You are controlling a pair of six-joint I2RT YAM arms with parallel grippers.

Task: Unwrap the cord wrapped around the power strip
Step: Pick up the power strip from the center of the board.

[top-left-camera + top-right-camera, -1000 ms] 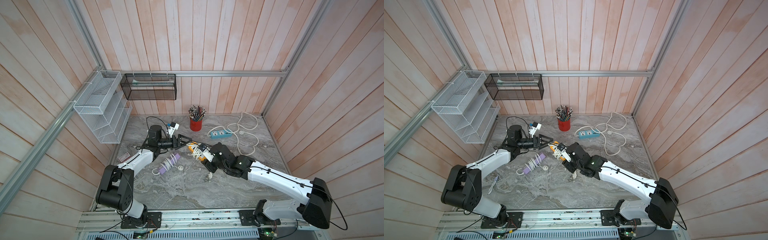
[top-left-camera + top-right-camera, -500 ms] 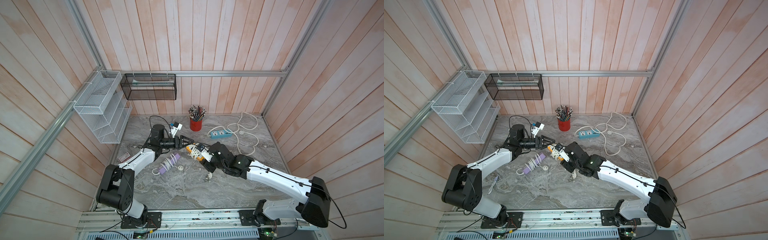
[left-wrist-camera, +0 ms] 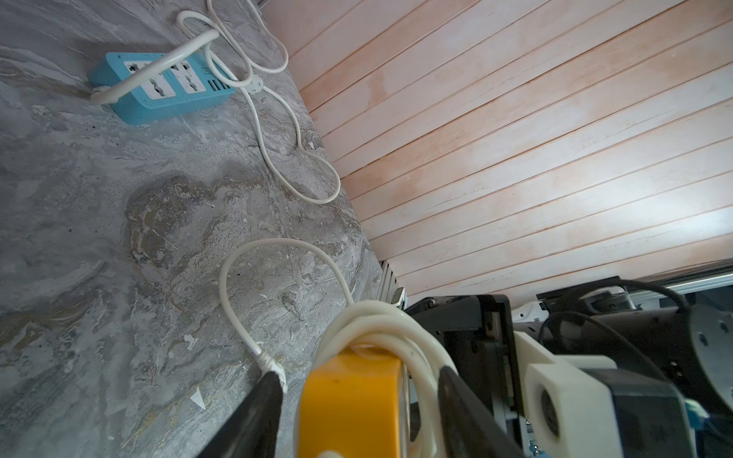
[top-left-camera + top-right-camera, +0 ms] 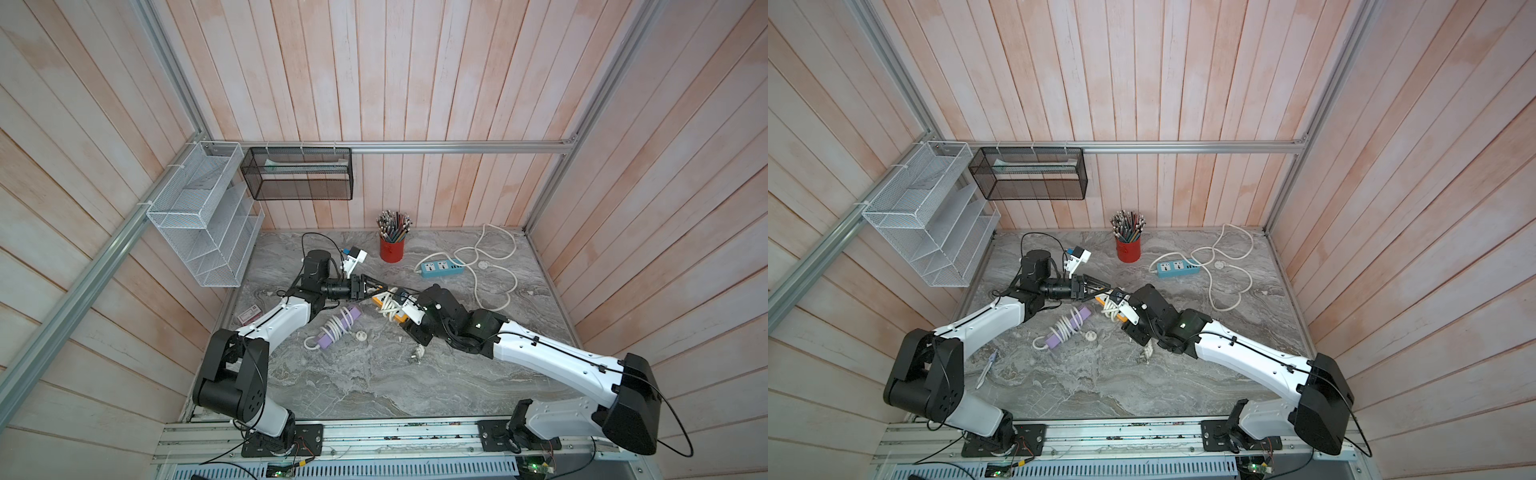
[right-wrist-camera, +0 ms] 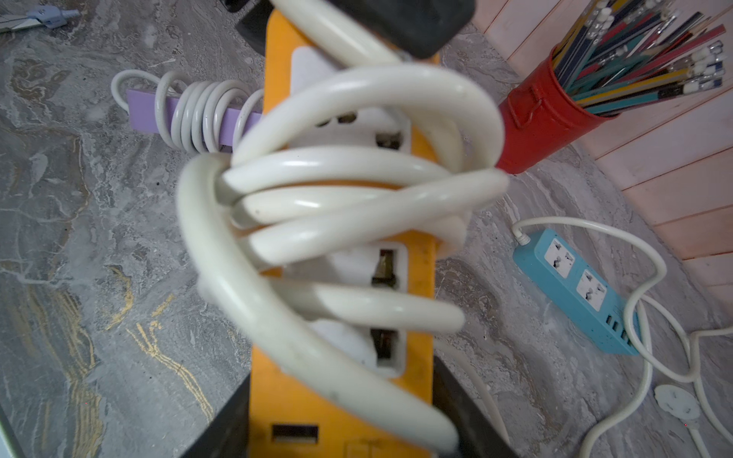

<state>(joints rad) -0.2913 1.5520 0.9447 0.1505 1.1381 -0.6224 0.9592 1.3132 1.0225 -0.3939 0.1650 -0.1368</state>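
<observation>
The orange power strip [image 4: 377, 300] [image 4: 1120, 318] with white sockets is held up off the table, and the white cord [image 5: 337, 166] is wound round its middle in several loose turns. My right gripper [image 5: 341, 396] [image 4: 408, 322] is shut on the near end of the power strip [image 5: 420, 277]. My left gripper [image 3: 357, 384] [image 4: 384, 289] is open and straddles the far end of the power strip [image 3: 349, 400]. One of its fingers [image 3: 265, 400] stands apart from the strip, while the other touches the cord [image 3: 380, 329]. The cord's free end hangs to the table with its plug [image 4: 417, 353].
A purple strip with its cord coiled round it [image 4: 336, 328] lies just left of centre. At the back are a blue strip [image 4: 440, 268] with a loose cord and a red cup of pencils [image 4: 391, 247]. Near the left edge lie a pen [image 4: 986, 370] and a pink card [image 4: 249, 314].
My left gripper has reached forward over the strip's far end and its jaws have narrowed around it. The right gripper keeps hold and has shifted slightly toward the left.
</observation>
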